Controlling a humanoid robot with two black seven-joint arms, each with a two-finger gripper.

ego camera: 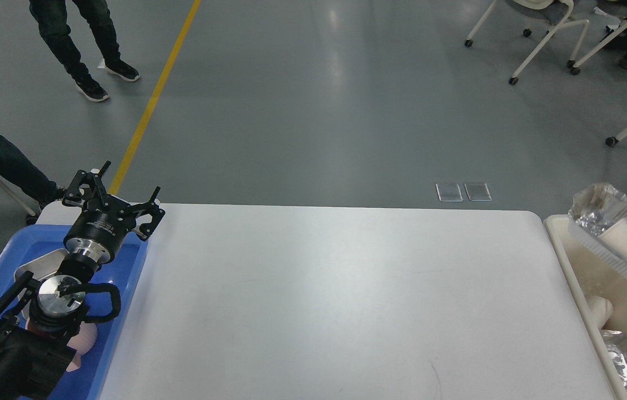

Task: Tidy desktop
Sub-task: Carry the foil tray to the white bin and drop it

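desktop (347,300) fills centre of view, bare white surface, nothing visible left on it. left gripper (116,191) hovers over far end of blue tray (124,289) at desk's left edge, fingers spread wide, holding nothing; likely just past a drop-off. tray holds metal dish (35,269) and pinkish item (83,341), partly hidden by arm. bin (575,278) at right holds foil containers (605,214), cup. right gripper not visible. tidying looks near done.
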